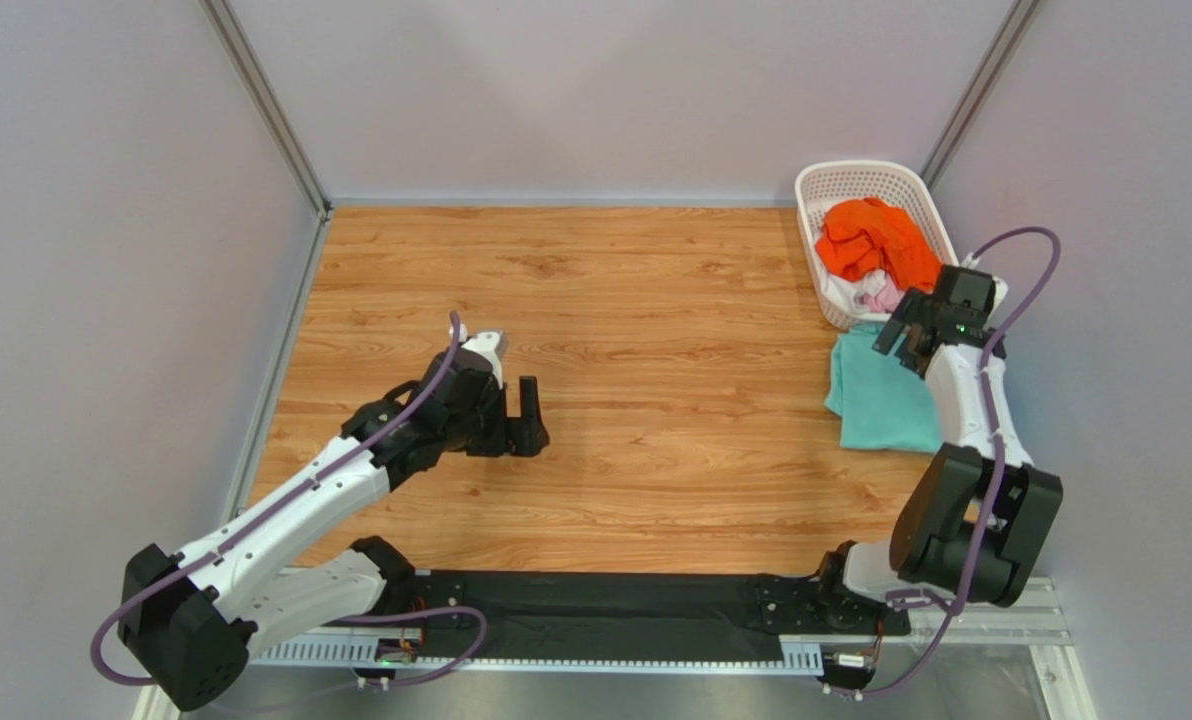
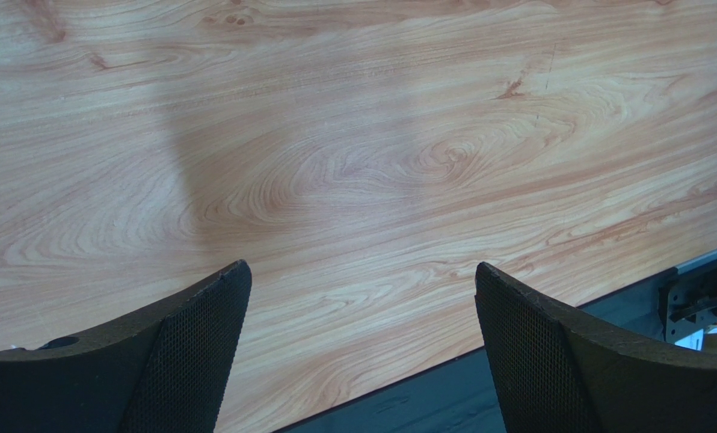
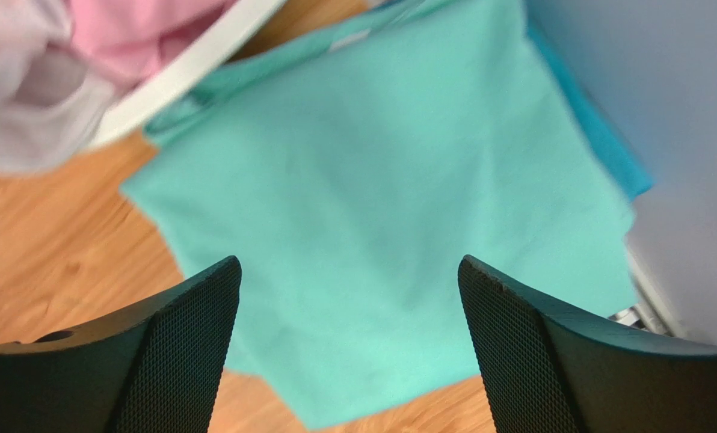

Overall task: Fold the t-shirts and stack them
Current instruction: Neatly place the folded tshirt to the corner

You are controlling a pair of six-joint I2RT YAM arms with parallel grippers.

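Note:
A folded mint green t-shirt (image 1: 883, 398) lies on the table at the right, in front of the basket; in the right wrist view it (image 3: 389, 207) lies on a darker teal blue t-shirt (image 3: 606, 149) whose edge shows at its right. An orange t-shirt (image 1: 870, 237) lies crumpled in the basket with white (image 1: 855, 297) and pink cloth (image 3: 145, 32) below it. My right gripper (image 1: 906, 339) is open and empty above the far end of the mint shirt. My left gripper (image 1: 527, 413) is open and empty over bare wood left of centre.
The white lattice basket (image 1: 820, 188) stands at the back right corner, against the right wall (image 1: 1113, 225). Grey walls enclose the table on three sides. A black strip (image 1: 617, 608) runs along the near edge between the arm bases.

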